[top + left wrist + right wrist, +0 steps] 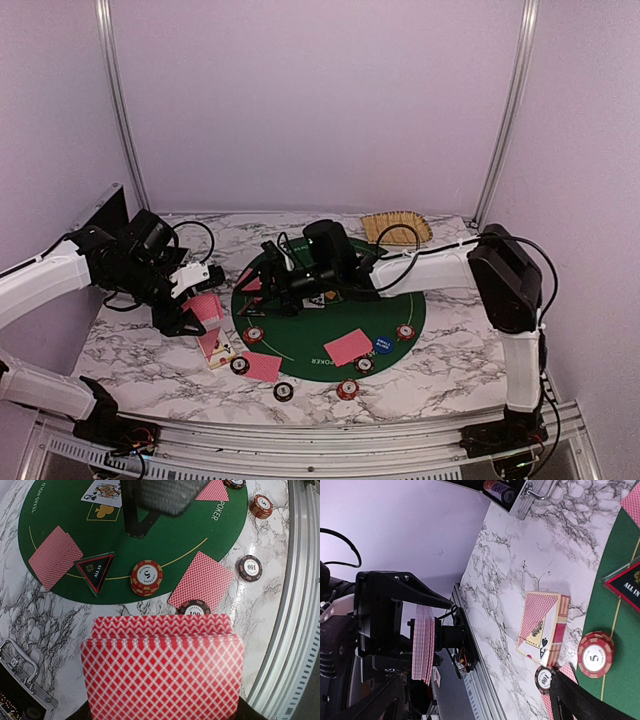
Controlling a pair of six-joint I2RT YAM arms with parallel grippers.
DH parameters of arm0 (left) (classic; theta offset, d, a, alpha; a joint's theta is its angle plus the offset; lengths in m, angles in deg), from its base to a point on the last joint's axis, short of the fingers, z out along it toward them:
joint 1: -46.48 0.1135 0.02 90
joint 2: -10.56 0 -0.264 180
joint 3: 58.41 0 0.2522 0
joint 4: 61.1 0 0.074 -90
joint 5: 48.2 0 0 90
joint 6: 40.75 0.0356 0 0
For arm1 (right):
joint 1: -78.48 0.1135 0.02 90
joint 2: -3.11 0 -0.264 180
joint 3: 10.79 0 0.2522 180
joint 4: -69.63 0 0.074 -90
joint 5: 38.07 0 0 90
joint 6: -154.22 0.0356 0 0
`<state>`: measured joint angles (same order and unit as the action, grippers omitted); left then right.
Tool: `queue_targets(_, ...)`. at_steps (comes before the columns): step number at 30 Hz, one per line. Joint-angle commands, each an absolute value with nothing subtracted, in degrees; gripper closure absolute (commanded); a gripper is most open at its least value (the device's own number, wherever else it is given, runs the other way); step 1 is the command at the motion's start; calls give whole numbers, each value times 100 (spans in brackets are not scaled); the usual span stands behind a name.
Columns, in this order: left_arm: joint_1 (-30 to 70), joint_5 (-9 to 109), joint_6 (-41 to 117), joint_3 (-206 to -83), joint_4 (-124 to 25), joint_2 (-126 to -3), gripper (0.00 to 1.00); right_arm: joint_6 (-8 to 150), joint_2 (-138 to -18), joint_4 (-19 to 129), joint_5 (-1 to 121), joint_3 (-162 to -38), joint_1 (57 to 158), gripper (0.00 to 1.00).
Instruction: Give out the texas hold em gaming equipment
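My left gripper [196, 312] is shut on a deck of red-backed cards [162, 670], held upright above the marble left of the green mat [400, 305]; its fingertips are hidden behind the deck [423, 642]. My right gripper [263, 284] reaches across the mat to its left edge and stands open with nothing in it; both dark fingers show. Red-backed cards [54, 557] lie on the mat, with another card [201, 580] at its rim. A black triangle button [95, 570], a red chip [146, 577], dark chips [249, 568] and a blue button [383, 345] lie around.
A card box [542, 630] lies on the marble left of the mat. A tan woven tray [397, 228] sits at the back. A metal case [20, 672] stands at the far left. The metal rail [295, 605] runs along the table's near edge.
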<state>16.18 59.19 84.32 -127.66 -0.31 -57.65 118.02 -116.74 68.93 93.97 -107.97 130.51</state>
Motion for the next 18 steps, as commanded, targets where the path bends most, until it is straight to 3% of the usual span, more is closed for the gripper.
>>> queue_targets(1, 1660, 6041, 8462, -12915, 33, -5718, 100, 12528, -11966, 7707, 9658, -11083, 13241, 1)
queue_targets(18, 1660, 6080, 8441, -12926, 22, -5739, 100, 13252, -12604, 8463, 9792, -11566, 13693, 1)
